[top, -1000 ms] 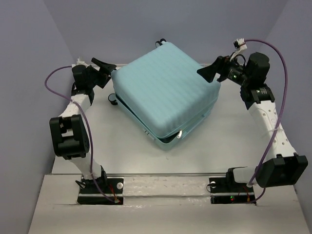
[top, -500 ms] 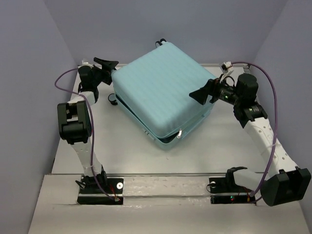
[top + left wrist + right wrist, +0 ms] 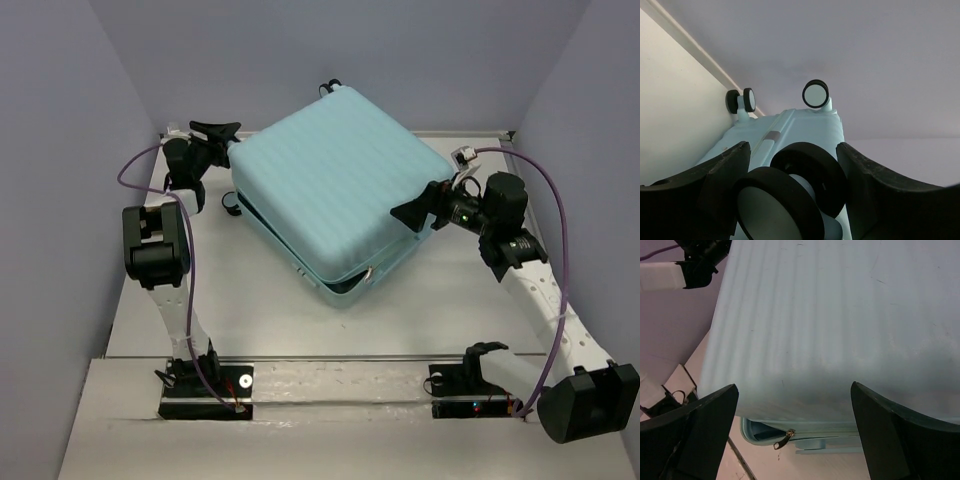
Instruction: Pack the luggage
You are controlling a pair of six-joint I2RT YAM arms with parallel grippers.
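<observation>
Left pincer [image 3: 224, 139], spread around a black wheel [image 3: 810, 172], and gaping right pincer [image 3: 420, 205] flank the ribbed aqua hard-shell suitcase [image 3: 335, 180], apparently bracing it.

You have brought the left gripper [image 3: 214, 134] a little farther back and in, up to the rear-left corner of the luggage [image 3: 335, 180], where its fingers now straddle a spinner wheel [image 3: 790, 195]. Your right gripper [image 3: 412, 212] has swung from off the case's far right corner down and inward over the lid's right edge. That arm's elbow has dropped toward the bench's near-right corner.
</observation>
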